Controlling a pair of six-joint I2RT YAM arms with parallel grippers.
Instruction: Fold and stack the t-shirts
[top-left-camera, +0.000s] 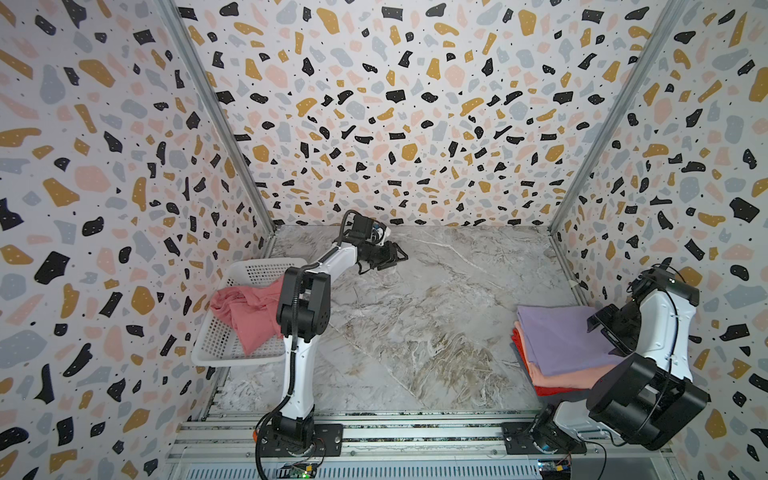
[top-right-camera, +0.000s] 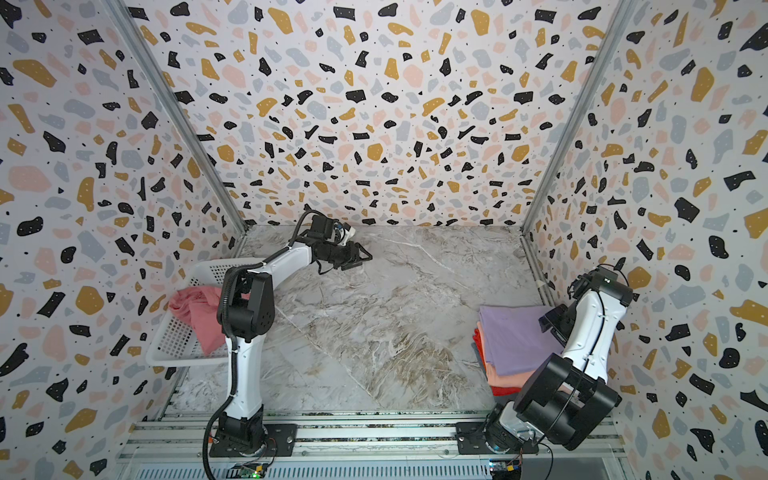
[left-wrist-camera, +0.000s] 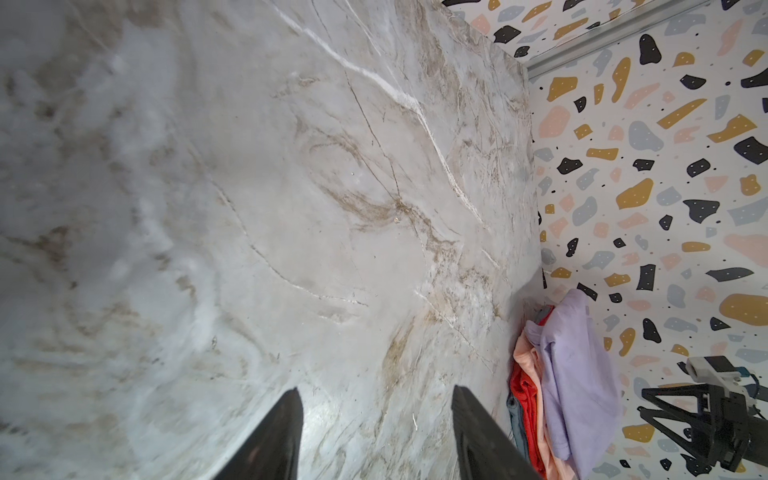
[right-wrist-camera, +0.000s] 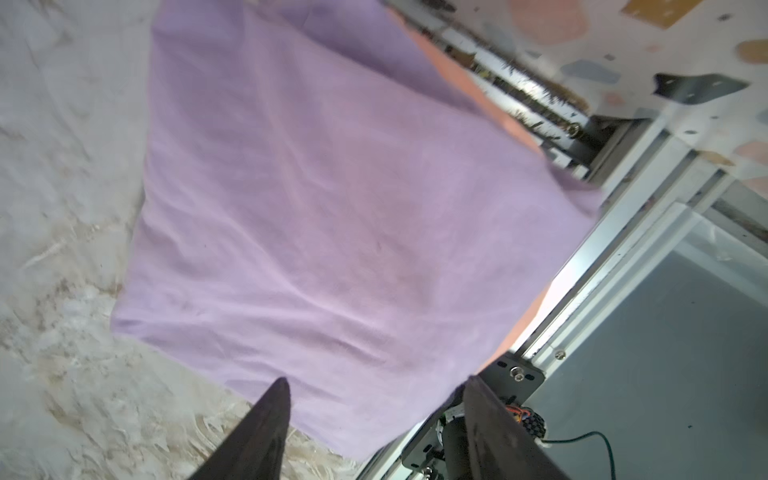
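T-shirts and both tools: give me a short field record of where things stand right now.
stack: lilac t-shirt on top, peach t-shirt under it, red t-shirt lower, all folded, on the right side of the table
unfolded: pink t-shirt crumpled in the white basket on the left, partly hidden by the left arm
left tool: open, empty, over bare table toward the back
right tool: open, empty, at the lilac t-shirt's edge
left to do: the pink t-shirt
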